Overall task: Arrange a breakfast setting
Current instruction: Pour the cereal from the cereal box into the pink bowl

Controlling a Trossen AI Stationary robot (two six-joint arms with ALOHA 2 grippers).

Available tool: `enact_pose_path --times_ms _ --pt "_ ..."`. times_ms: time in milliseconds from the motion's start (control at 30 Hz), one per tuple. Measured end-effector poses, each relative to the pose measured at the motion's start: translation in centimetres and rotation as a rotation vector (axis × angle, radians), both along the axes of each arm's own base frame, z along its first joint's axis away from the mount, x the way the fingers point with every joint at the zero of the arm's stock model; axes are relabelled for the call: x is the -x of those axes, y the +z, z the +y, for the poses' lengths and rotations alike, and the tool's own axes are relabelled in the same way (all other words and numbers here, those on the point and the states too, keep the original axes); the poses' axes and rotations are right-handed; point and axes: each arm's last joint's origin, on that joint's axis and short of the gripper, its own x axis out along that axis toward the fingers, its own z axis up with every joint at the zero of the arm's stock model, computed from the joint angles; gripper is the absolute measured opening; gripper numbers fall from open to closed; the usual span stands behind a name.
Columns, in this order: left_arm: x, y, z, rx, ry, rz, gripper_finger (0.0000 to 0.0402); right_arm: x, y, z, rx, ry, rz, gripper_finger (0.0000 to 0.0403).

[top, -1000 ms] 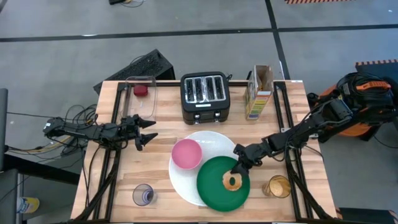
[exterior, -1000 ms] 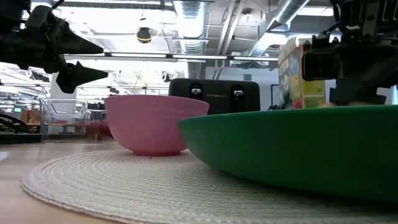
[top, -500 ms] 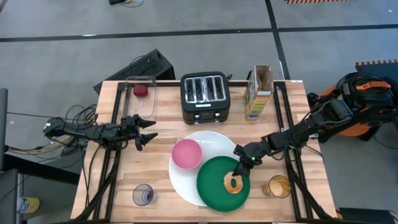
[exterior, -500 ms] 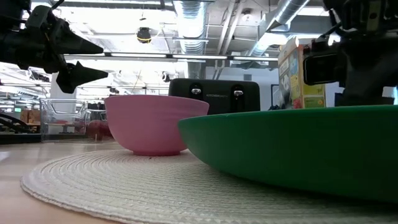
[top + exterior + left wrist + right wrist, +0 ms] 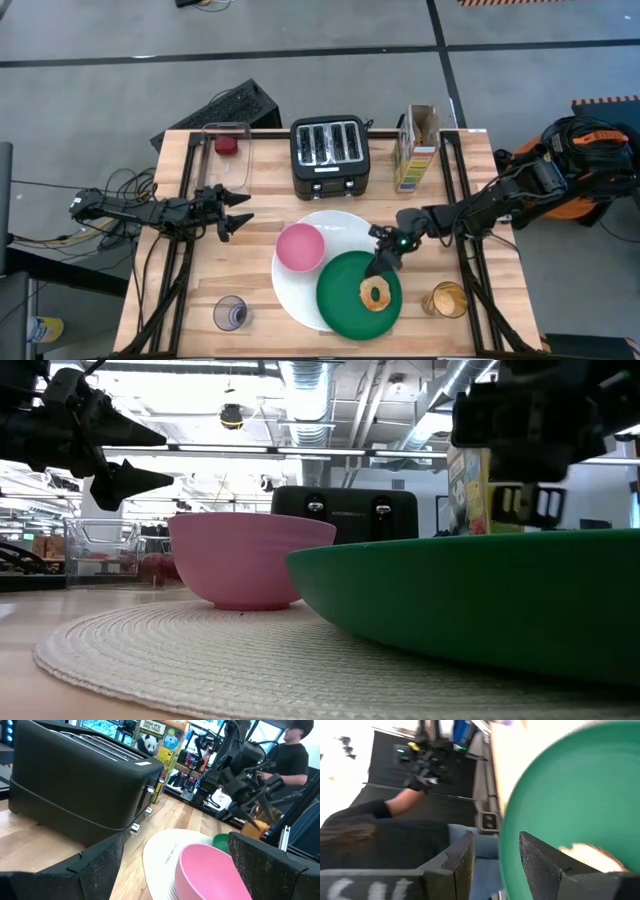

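A toasted bagel ring (image 5: pixel 376 293) lies flat on the dark-green plate (image 5: pixel 345 300), which overlaps the large white placemat (image 5: pixel 335 228). A pink bowl (image 5: pixel 300 247) stands on the white placemat. My right gripper (image 5: pixel 379 266) hovers over the green plate's far rim, just far of the bagel, slightly open and empty; the bagel also shows in its wrist view (image 5: pixel 587 856). My left gripper (image 5: pixel 240 208) waits open at the table's left. A red food piece (image 5: pixel 228 145) lies in the clear container (image 5: pixel 226 160). No spoon is in view.
A black toaster (image 5: pixel 330 155) and a cereal box (image 5: pixel 418 148) stand at the far side. An empty tumbler (image 5: pixel 230 313) stands near left; a tumbler of orange drink (image 5: pixel 446 299) stands near right. A person (image 5: pixel 295 750) stands beyond the table.
My right gripper has drawn back from the bagel toward the table's far edge, and its wrist has turned. The bagel stays flat on the green plate. My left arm has kept still.
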Motion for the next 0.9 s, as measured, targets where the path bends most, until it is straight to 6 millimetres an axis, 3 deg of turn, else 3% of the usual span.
enact_pose_path --times_ms 200,367,633,900 --pt "0.0 0.0 0.0 0.001 0.0 -0.001 0.0344 -0.7 1.5 -1.1 -0.04 -0.046 -0.123 0.0175" --pt "0.0 0.0 0.0 0.002 0.0 -0.001 0.0344 -2.2 4.3 -1.5 -0.018 -0.059 -0.251 0.0175" --pt "0.0 0.0 0.0 0.002 0.0 -0.001 0.0344 -4.8 10.5 -2.4 0.101 -0.091 -0.483 0.0175" --pt "0.0 0.0 0.0 0.002 0.0 -0.001 0.0344 -6.7 17.2 -4.1 0.314 -0.142 -0.495 0.0175"
